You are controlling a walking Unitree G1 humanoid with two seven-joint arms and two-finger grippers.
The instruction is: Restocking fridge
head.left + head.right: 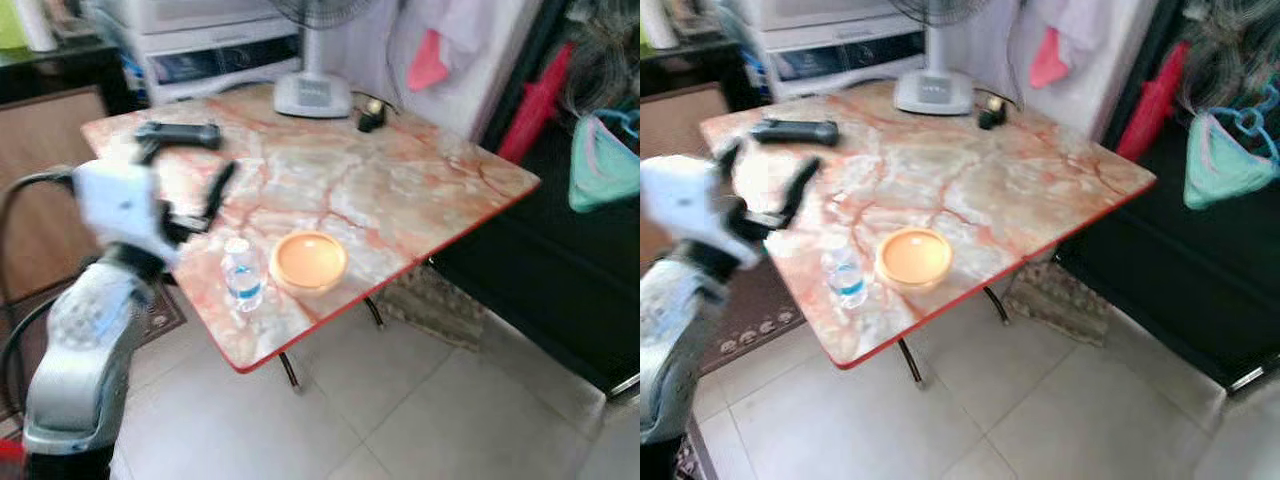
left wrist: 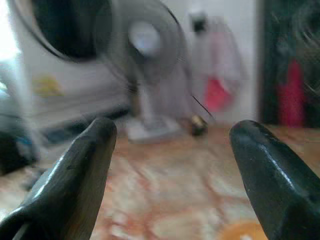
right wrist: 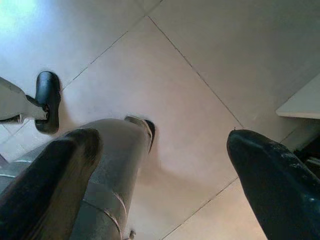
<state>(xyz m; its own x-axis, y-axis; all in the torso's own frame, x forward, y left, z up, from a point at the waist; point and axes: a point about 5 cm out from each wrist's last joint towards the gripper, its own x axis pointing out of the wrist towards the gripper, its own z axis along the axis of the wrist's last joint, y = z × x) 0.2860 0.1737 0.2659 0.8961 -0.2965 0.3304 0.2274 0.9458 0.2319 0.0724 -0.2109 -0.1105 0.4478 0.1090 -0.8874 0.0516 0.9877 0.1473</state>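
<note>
Left gripper (image 2: 170,175) hovered over the table (image 1: 400,190), fingers spread — lined up, likely, for the water bottle (image 1: 241,272); right gripper (image 3: 165,180) hung spread, idle.

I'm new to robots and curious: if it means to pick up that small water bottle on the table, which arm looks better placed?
Probably the left. Its left gripper is raised over the table, open, close to the water bottle. The right gripper, also open, hangs down toward the floor tiles.

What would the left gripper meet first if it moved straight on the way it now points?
Probably the fan base at the table's far edge; the left gripper, fingers open, points over bare tabletop toward it. Depth is unclear.
</note>
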